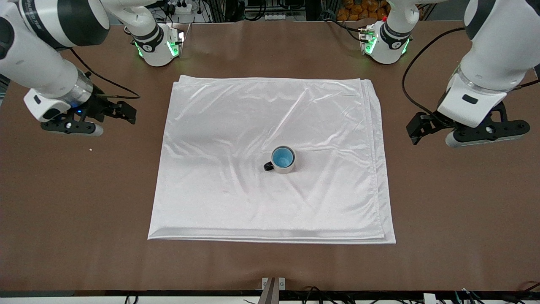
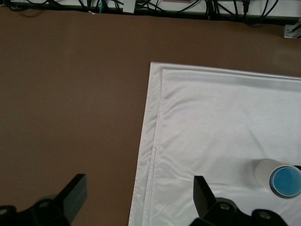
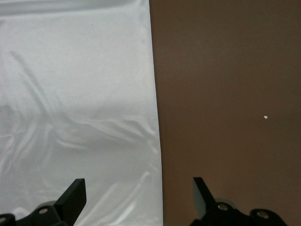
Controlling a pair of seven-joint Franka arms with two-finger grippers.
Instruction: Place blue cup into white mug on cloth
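Observation:
The blue cup [image 1: 282, 158] sits upright inside the white mug [image 1: 286, 169], whose black handle [image 1: 268, 166] points toward the right arm's end. The mug stands near the middle of the white cloth [image 1: 236, 118]. My left gripper [image 1: 416, 129] is open and empty, up over the cloth's edge at the left arm's end. Its wrist view shows my left gripper [image 2: 139, 197], the cloth [image 2: 211, 117], the mug [image 2: 262, 170] and the cup [image 2: 286, 181]. My right gripper [image 1: 125, 112] is open and empty over the cloth's edge at the right arm's end; its wrist view shows my right gripper [image 3: 138, 197] and the cloth [image 3: 75, 94].
Brown table [image 1: 455, 202] surrounds the cloth. A small white crumb [image 1: 90, 149] lies on the table near the right gripper and shows in the right wrist view [image 3: 265, 117]. The two arm bases [image 1: 158, 46] [image 1: 386, 42] stand along the table's edge farthest from the front camera.

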